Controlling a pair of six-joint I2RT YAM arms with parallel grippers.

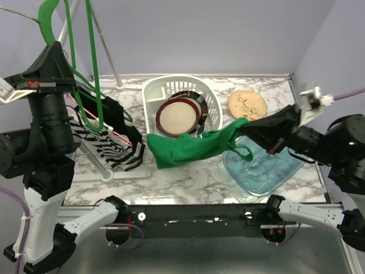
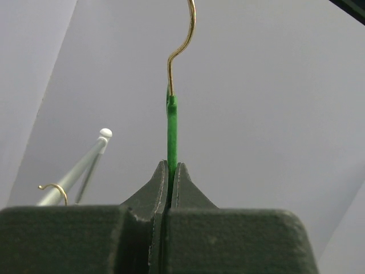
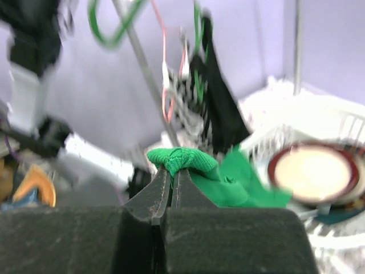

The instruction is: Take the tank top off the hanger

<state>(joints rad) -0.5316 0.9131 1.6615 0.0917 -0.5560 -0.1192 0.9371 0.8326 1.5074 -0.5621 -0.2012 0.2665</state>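
Note:
The green tank top (image 1: 188, 145) hangs free of the hanger, stretched from the front of the basket up to my right gripper (image 1: 246, 127). That gripper is shut on a bunched edge of the green fabric (image 3: 185, 160); in the right wrist view (image 3: 171, 171) its jaws are pressed together on the fabric. My left gripper (image 1: 52, 45) is raised at the far left and shut on the neck of the bare green hanger (image 1: 85, 68). In the left wrist view (image 2: 171, 168) the green neck (image 2: 171, 131) stands between the closed jaws, with the gold hook (image 2: 185, 40) above.
A white basket (image 1: 154, 91) holds a round dish (image 1: 178, 116) at back centre. An orange plate (image 1: 247, 104) lies at back right and a blue glass tray (image 1: 285, 171) below the right gripper. A rack pole (image 1: 105, 40) carries a striped garment (image 1: 108, 145) on the left.

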